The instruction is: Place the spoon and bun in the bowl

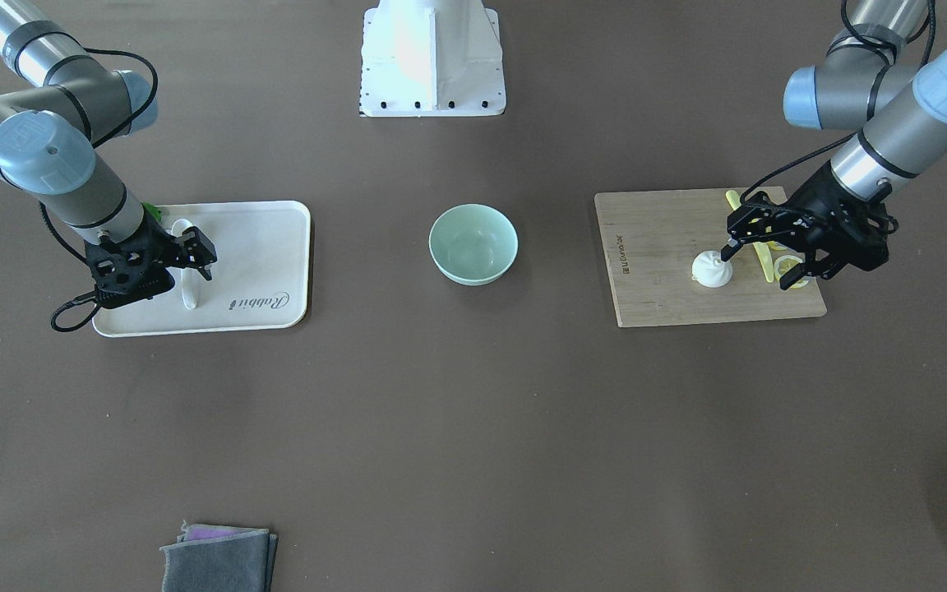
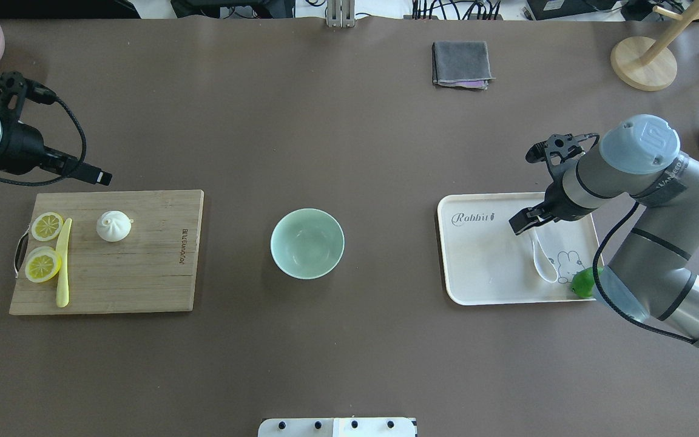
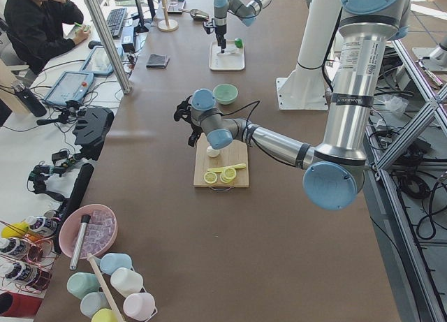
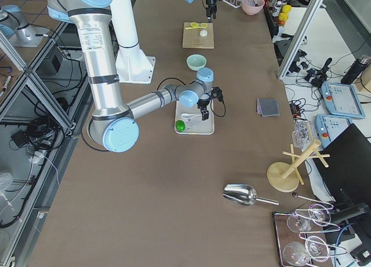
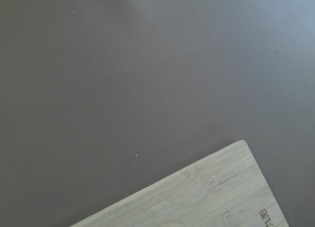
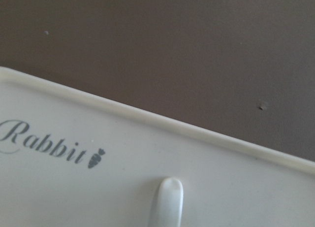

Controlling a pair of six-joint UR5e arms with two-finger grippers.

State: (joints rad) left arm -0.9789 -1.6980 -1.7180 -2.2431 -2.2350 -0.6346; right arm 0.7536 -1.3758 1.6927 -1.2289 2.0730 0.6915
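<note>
Though poised above spoon (image 2: 539, 255) lying near-to-far, handle pointing away from robot, cannot tell spread of right gripper (image 2: 520, 223); left gripper (image 1: 761, 259): fingers apart.

Of the spoon (image 6: 170, 201), only the handle end is shown at the bottom of the right wrist view, the rest cut off. The cutting board (image 5: 197, 197) is cropped by the left wrist view's lower edge.

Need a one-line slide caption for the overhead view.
Empty bowl at centre; bun on the cutting board, spoon on the tray.
</note>
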